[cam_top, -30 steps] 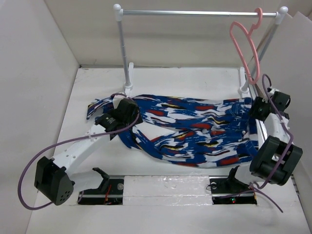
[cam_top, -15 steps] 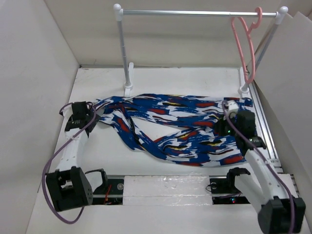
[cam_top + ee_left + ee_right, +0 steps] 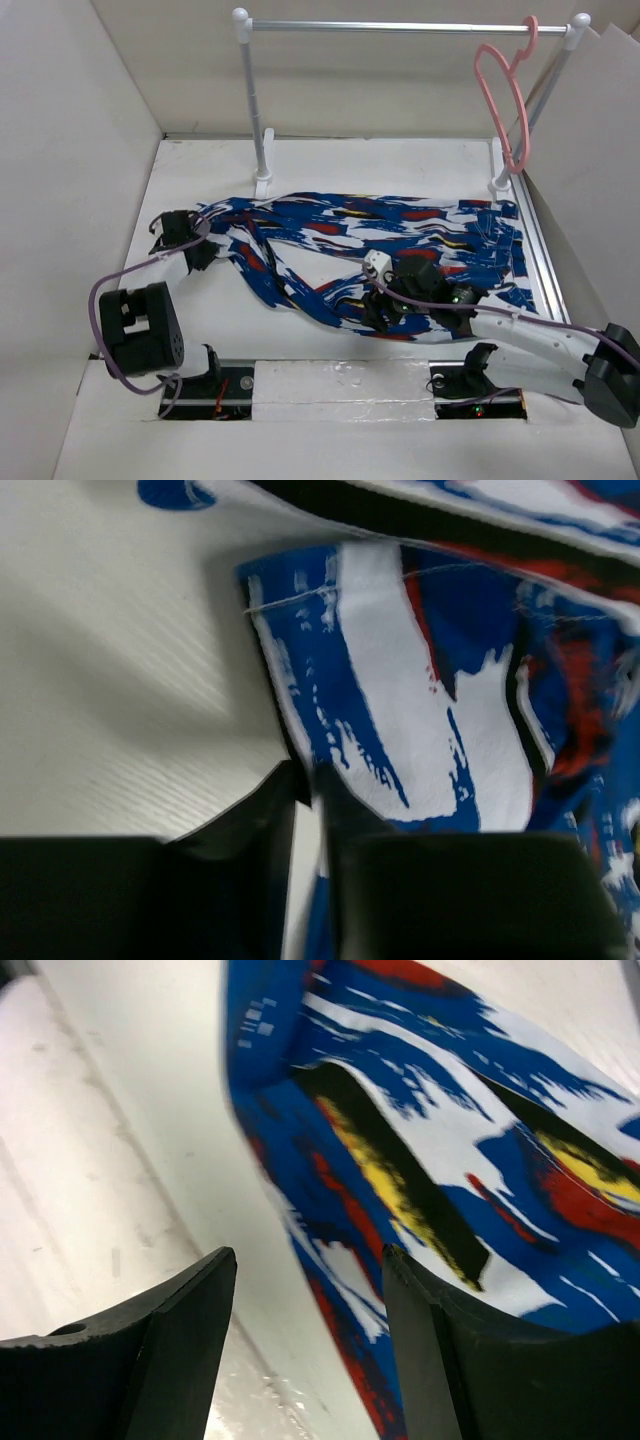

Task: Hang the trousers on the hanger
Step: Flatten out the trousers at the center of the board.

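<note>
The trousers [image 3: 380,250], a blue print with white, red, black and yellow patches, lie spread across the middle of the table. At their left end, my left gripper [image 3: 205,250] is shut on a hem. In the left wrist view the fingertips [image 3: 335,795] stand nearly together with the trousers' edge [image 3: 400,710] pinched between them. My right gripper [image 3: 380,310] hovers open over the front edge of the trousers [image 3: 450,1140], its jaws [image 3: 310,1260] straddling that edge and gripping nothing. The pink hanger [image 3: 505,100] hangs by its hook from the rail at the back right.
A silver rail [image 3: 400,27] on white posts [image 3: 255,110] spans the back of the table. White walls close in left, back and right. A metal track [image 3: 545,270] runs along the right edge, and a taped strip [image 3: 340,385] lies between the arm bases.
My left gripper has closed on the left hem of the trousers. My right arm swung from the right side to the front middle of the trousers and its jaws opened. The hanger turned slightly.
</note>
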Motion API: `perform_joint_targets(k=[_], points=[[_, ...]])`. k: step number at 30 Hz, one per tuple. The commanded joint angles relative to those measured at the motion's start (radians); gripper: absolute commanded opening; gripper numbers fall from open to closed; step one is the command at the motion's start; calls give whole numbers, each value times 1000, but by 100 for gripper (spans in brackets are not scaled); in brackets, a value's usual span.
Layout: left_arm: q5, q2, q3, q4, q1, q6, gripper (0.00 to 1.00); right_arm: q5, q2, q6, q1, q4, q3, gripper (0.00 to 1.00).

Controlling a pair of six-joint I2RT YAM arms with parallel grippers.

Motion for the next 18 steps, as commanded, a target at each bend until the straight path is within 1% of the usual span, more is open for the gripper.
perform_joint_targets(k=[1, 2, 4, 5, 6, 7, 8, 9, 10, 11, 13, 14, 15, 16, 17, 18], points=[[14, 54, 24, 34, -4, -2, 3, 33, 21, 21, 4, 58, 37, 66], [6, 48, 39, -16, -4, -8, 0, 44, 29, 15, 4, 54, 39, 66], [-30, -18, 79, -74, -4, -5, 0, 45, 43, 10, 4, 58, 40, 66], [-43, -53, 93, -154, -4, -2, 0, 45, 52, 12, 4, 54, 43, 66], [-101, -93, 129, -203, 7, 2, 0, 48, 76, 9, 4, 40, 62, 66], [-128, -183, 146, -247, 7, 10, 0, 54, 92, 0, 4, 25, 71, 66], [-167, -229, 163, -334, 7, 9, 0, 62, 104, -7, 4, 8, 79, 67], [-216, -331, 178, -370, 7, 10, 0, 64, 119, -22, 4, 5, 86, 67], [-237, -386, 180, -398, 7, 1, 0, 64, 130, -25, 4, 3, 89, 67], [-260, -426, 177, -467, 7, -10, 0, 59, 141, -31, 4, -1, 92, 67], [-337, -518, 165, -554, 7, -46, 1, 56, 165, -49, -5, -9, 100, 67], [-369, -524, 154, -628, 7, -107, 7, 51, 171, -57, -5, -20, 103, 67], [-426, -544, 171, -660, -17, -134, 14, 48, 175, -75, -14, -29, 109, 67], [-446, -549, 192, -686, -18, -140, 40, 48, 178, -74, -14, -38, 114, 69], [-460, -552, 215, -741, -18, -175, 61, 47, 175, -76, -14, -64, 126, 69], [-484, -561, 258, -766, -18, -188, 78, 47, 169, -126, -23, -78, 131, 69]])
